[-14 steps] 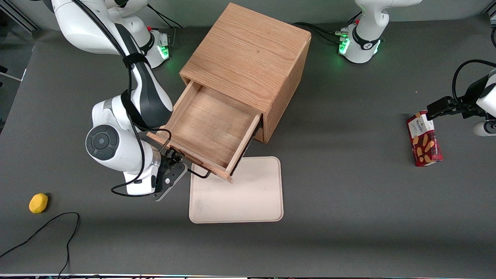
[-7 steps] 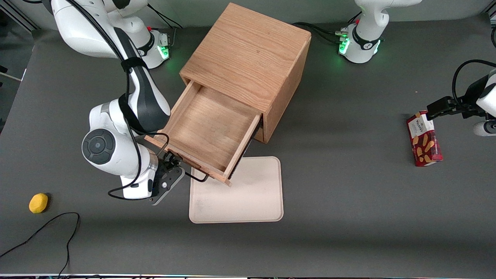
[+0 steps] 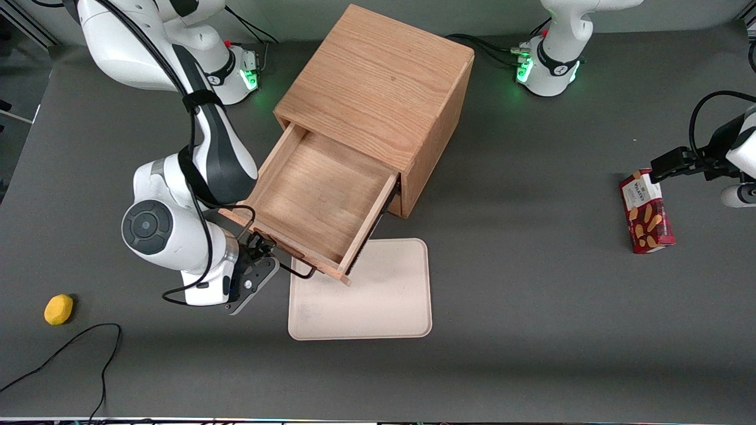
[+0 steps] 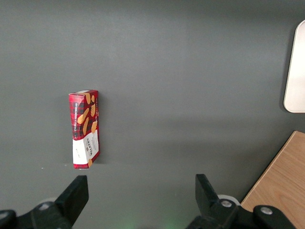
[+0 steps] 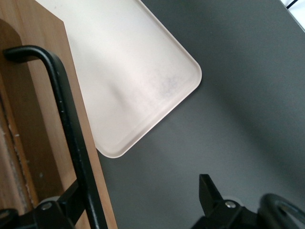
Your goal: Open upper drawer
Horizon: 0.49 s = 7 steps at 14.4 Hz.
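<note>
The upper drawer [image 3: 319, 198] of the light-oak cabinet [image 3: 378, 82] stands pulled far out, and its inside is bare wood. Its thin black bar handle [image 3: 300, 273] runs along the drawer front nearest the front camera. My right gripper [image 3: 263, 255] is at the end of the handle toward the working arm's side. In the right wrist view the gripper [image 5: 140, 195] is open. The handle [image 5: 62, 109] lies between the fingers, close against one finger [image 5: 71, 202]. The other finger [image 5: 209, 193] stands well apart from it over the grey table. The lower drawer is hidden under the upper one.
A cream tray [image 3: 378, 307] lies flat on the table, partly under the open drawer, and shows in the right wrist view [image 5: 128, 71]. A yellow fruit [image 3: 58, 309] and a black cable [image 3: 71, 348] lie toward the working arm's end. A red biscuit box [image 3: 646, 211] lies toward the parked arm's end.
The drawer has slid a little farther out toward the front camera, and my gripper and wrist have moved the same way with the handle.
</note>
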Available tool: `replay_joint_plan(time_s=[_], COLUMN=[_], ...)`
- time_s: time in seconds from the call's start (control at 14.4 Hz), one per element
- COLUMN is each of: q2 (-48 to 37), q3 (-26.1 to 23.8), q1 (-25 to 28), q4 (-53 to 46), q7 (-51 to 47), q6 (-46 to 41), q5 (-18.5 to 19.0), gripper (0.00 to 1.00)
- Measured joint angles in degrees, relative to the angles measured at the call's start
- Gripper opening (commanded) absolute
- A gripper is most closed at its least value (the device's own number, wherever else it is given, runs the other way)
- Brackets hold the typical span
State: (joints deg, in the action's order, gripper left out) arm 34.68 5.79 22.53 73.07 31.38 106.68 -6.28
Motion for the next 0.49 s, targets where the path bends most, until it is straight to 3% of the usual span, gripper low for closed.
replay_joint_plan(time_s=[0.49], q2=[-0.9], q3=[0.0], q1=[-0.9], q4=[-6.0], q7=[0.0], q6=[-7.6], q5=[0.0], gripper=[1.0])
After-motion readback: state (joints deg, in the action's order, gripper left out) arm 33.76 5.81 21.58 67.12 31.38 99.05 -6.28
